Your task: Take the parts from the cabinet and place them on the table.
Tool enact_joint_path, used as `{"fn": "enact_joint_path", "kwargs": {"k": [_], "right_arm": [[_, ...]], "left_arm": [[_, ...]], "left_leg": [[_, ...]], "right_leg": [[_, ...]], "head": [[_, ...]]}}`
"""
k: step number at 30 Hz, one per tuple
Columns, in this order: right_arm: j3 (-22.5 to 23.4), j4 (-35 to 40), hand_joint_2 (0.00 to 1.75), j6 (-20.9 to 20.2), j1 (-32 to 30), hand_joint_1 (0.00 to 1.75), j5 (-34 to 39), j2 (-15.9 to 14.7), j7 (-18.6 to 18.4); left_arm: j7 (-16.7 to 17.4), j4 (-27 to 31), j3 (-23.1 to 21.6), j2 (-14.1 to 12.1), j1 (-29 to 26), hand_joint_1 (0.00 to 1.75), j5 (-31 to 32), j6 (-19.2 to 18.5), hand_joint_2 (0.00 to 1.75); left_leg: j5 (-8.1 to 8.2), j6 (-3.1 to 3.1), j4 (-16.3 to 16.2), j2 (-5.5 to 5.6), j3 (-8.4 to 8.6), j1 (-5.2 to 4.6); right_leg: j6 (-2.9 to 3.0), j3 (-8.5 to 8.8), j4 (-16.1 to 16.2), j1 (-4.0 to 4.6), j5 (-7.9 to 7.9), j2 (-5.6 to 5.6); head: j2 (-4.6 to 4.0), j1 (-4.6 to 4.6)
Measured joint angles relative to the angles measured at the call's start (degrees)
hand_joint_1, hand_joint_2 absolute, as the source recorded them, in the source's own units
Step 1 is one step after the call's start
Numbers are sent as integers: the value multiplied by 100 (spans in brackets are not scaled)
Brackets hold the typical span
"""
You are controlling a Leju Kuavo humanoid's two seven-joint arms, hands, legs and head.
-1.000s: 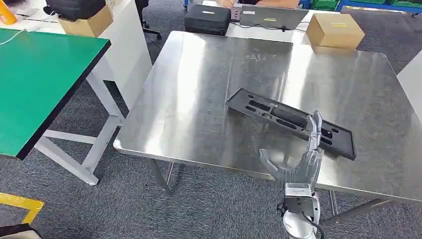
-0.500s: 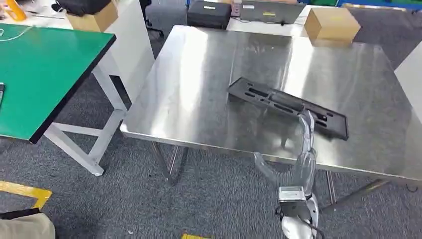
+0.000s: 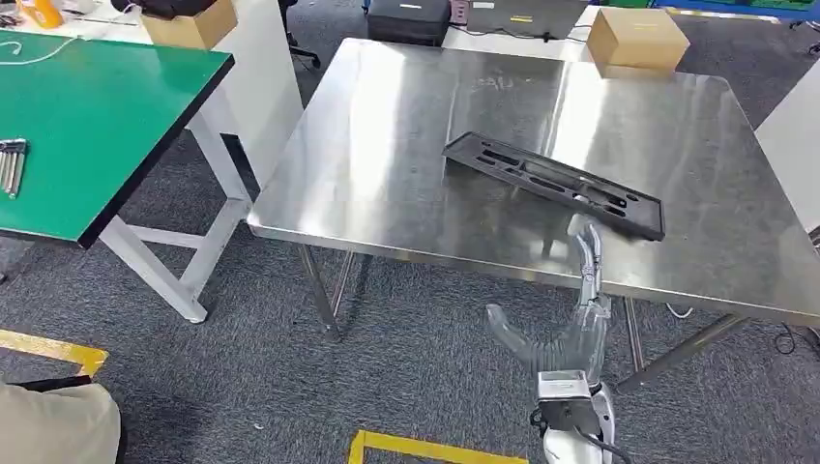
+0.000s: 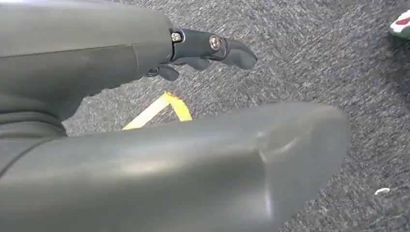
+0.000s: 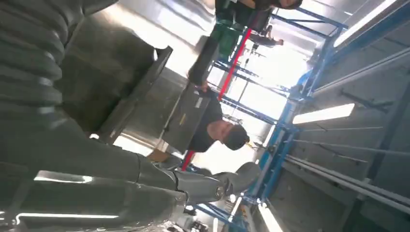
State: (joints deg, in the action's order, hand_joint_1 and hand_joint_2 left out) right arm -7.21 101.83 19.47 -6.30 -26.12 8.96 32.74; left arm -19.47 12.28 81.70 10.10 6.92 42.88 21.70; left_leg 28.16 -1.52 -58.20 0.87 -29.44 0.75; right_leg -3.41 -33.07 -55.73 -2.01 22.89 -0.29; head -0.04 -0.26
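A long black moulded part (image 3: 551, 184) lies flat on the steel table (image 3: 406, 126), towards its near right side. My right hand (image 3: 571, 324) stands upright in front of the table's near edge, fingers straight and spread, thumb out, holding nothing and apart from the part. From the right wrist view the right hand (image 5: 96, 145) is bare, with the black part (image 5: 135, 92) beyond it on the shiny top. In the left wrist view my left hand (image 4: 145, 121) hangs over grey carpet, its dark fingers (image 4: 212, 46) stretched out with nothing in them.
A green-topped table (image 3: 77, 116) with small tools (image 3: 12, 164) stands at the left. A cardboard box (image 3: 636, 41) and a black case (image 3: 408, 19) sit behind the steel table. Yellow tape (image 3: 425, 449) marks the carpet near me. A person (image 5: 217, 130) is beyond the table.
The whole picture has shifted: the camera has moved back and the table sits farther off. My right hand, which earlier overlapped the part in view, now shows just below it.
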Motion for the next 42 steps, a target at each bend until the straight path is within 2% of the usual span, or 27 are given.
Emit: {"fn": "enact_joint_path", "kwargs": {"k": [1,2,4,6,7,9,10,12,15,16,17,18,19,20,21,23,25,26,27,31,32,34,35,37,39,41,42], "right_arm": [[2,2,175,-7,-10,0,2,0,4],[2,2,175,-11,-17,0,2,-4,15],[0,4,175,-24,-30,0,9,-4,22],[2,4,175,-33,-57,0,46,-13,41],[2,2,175,-37,-69,0,57,-15,46],[2,-4,175,-44,-69,0,101,-17,63],[2,-4,175,-44,-61,0,114,-20,74],[2,-4,175,-46,-31,0,149,-26,103],[9,-15,175,-46,-37,0,186,-42,122],[11,-26,175,-46,-52,0,205,-44,122],[13,-37,175,-44,-50,0,218,-46,133],[17,-37,175,-37,-64,0,247,-46,142],[22,-37,175,-24,-85,0,273,-46,166],[28,-42,175,0,-116,0,308,-48,192],[35,-48,175,26,-153,0,341,-52,223],[55,-63,175,65,-246,0,426,-70,269],[72,-68,175,94,-316,0,483,-96,315],[81,-68,175,96,-326,0,507,-105,330],[92,-68,175,109,-338,0,527,-109,339],[129,-76,175,203,-422,0,684,-149,398],[153,-81,175,216,-432,0,717,-173,415],[208,-92,175,258,-467,0,787,-225,426],[236,-94,175,275,-481,0,815,-245,428],[278,-98,175,310,-517,0,824,-286,431],[315,-98,175,330,-560,0,831,-315,431],[343,-98,175,334,-562,0,839,-330,433],[345,-96,175,337,-561,0,839,-332,433]], "left_arm": [[0,0,0,0,2,0,-2,-2,0],[0,0,0,15,12,0,-2,-11,0],[2,0,0,11,15,0,0,-31,0],[26,0,0,11,13,0,9,-31,0],[42,0,0,13,12,0,9,-31,0],[70,0,0,22,13,0,20,-28,0],[77,0,0,26,14,0,26,-28,0],[77,0,0,44,23,0,35,-28,0],[72,0,0,37,10,0,59,-35,0],[66,0,0,28,-16,0,70,-59,0],[57,2,-2,11,-24,0,83,-79,0],[44,2,-2,11,-32,0,94,-85,0],[42,2,-2,13,-42,0,98,-112,0],[31,2,-2,11,-62,0,118,-136,0],[11,2,-2,9,-72,0,131,-160,0],[-28,2,-9,0,-81,0,153,-201,0],[-46,2,-15,-15,-88,0,184,-208,0],[-55,2,-20,-20,-88,0,188,-214,0],[-63,2,-35,-20,-82,0,194,-238,0],[-109,0,-70,-31,-104,0,210,-293,0],[-109,0,-72,-33,-108,0,210,-291,0],[-114,0,-90,-33,-105,0,227,-286,0],[-114,0,-92,-37,-107,0,243,-288,0],[-114,0,-98,-37,-116,0,271,-293,0],[-111,0,-105,-35,-115,0,295,-295,0],[-111,-2,-109,-28,-115,0,304,-297,0],[-111,0,-111,-31,-113,0,308,-304,0]], "left_leg": [[-112,-87,98,-21,-60,6],[-208,-154,149,-72,-121,11],[-360,-259,157,-85,-300,-19],[-527,-288,145,-98,-506,-54],[-610,-284,142,-99,-608,-74],[-763,-269,139,-98,-799,-112],[-836,-255,139,-94,-883,-126],[-961,-198,107,-74,-980,-176],[-1167,-113,184,-100,-978,-154],[-1239,-78,202,-94,-996,-153],[-1058,-43,121,-71,-1075,-109],[-637,-3,-115,-73,-1149,-90],[-238,46,-470,-63,-1217,-67],[149,105,-1014,-64,-1316,-32],[332,151,-1462,-65,-1378,0],[162,205,-1748,-68,-1237,64],[-186,231,-1069,-72,-597,122],[-169,235,-518,-70,-173,142],[123,234,-28,-48,135,113],[-9,-3,81,-34,-25,11],[-139,-96,173,-74,-61,72],[-318,-211,191,-95,-215,30],[-396,-210,189,-99,-309,16],[-543,-208,175,-107,-503,-2],[-680,-185,174,-106,-678,-12],[-835,-130,165,-98,-858,-14],[-897,-93,150,-95,-900,-24]], "right_leg": [[-40,-52,3,39,-32,3],[10,-139,-145,23,154,7],[172,-437,-823,33,802,7],[175,-669,-1742,34,1217,9],[121,-636,-1901,36,1186,11],[24,-188,-1473,69,871,10],[25,162,-1015,90,744,9],[171,1027,124,172,918,6],[265,843,132,210,836,7],[318,785,155,126,749,-3],[356,737,147,66,666,-36],[461,656,149,64,587,-35],[482,579,149,67,518,-38],[477,480,143,71,430,-38],[461,414,133,73,356,-39],[409,244,101,69,219,-46],[328,63,27,37,141,-44],[306,-7,-26,33,105,-40],[259,-76,-56,58,73,-35],[51,-120,39,72,-130,-42],[33,-145,-41,85,-101,-42],[202,-456,-577,73,555,-7],[240,-574,-1036,70,880,-5],[189,-718,-1827,69,1181,-4],[74,-450,-1781,76,995,-1],[15,281,-825,75,696,-1],[51,690,-277,72,770,-1]], "head": [[0,-4],[0,2],[2,9],[0,17],[2,26],[0,30],[0,26],[0,35],[0,-2],[0,-2],[0,-9],[0,-11],[0,-37],[0,-29],[0,-31],[0,-33],[0,-35],[0,-35],[0,-44],[0,-18],[0,-13],[0,-2],[0,6],[0,11],[0,11],[0,15],[0,17]]}}
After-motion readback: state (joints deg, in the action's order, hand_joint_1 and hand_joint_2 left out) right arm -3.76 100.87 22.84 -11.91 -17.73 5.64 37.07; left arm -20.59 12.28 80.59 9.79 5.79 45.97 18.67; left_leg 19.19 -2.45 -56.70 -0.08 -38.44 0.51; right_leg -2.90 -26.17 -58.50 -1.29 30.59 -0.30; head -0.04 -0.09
